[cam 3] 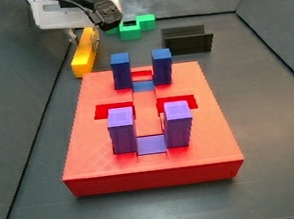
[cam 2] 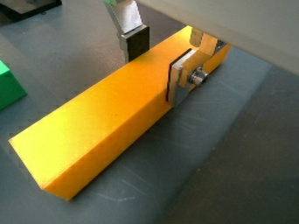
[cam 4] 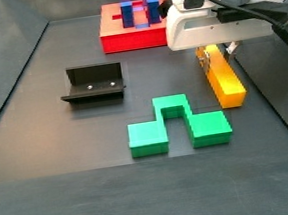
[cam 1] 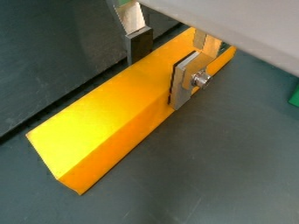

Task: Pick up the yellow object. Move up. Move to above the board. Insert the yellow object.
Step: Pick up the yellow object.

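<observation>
At the wrist: the gripper [cam 2: 158, 59] straddles the middle of the yellow object [cam 2: 111, 127], one silver finger [cam 2: 183, 77] against one long side, the dark-padded finger [cam 2: 135, 42] at the other side.
Grip state: jaws sit close around the bar, but whether the pads are truly pressing it I cannot tell; the bar lies flat on the dark floor.
Hold: the fingers are near the middle, but on lifting a free end may sag or swing, twisting the bar between the pads.
Neighbour: the green notched block [cam 4: 177, 125] lies just beside one end of the bar in a side view; a swinging end could knock it.
Fixture: the fixture [cam 4: 93, 83] stands well apart, little risk.
Far end, the board [cam 3: 149, 136]: its blue posts [cam 3: 141, 66] and purple posts [cam 3: 149, 123] crowd the recessed slots; a tilted bar would likely catch a post or a slot edge and jam.
</observation>
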You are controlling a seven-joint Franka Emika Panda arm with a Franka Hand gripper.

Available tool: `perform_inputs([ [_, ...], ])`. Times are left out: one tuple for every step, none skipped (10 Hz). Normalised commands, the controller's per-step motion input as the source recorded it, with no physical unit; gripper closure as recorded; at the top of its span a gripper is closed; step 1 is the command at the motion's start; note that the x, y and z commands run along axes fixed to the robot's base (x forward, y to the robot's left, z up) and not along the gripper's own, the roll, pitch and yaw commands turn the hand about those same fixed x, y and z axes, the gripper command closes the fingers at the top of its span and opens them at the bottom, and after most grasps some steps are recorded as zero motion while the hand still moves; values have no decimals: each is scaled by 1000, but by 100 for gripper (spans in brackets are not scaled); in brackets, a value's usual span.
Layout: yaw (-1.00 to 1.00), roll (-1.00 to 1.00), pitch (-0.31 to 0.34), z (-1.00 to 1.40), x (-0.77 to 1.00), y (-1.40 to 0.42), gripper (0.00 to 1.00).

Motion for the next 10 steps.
perform_inputs([
  [0,0,0,0,0,0,100],
  [0,0,0,0,0,0,100],
  [0,0,0,0,0,0,100],
  [0,0,0,0,0,0,100],
  [0,0,0,0,0,0,100],
  [0,0,0,0,0,0,100],
  [0,0,0,0,0,0,100],
  [0,0,0,0,0,0,100],
  [0,0,0,0,0,0,100],
  [0,0,0,0,0,0,100],
])
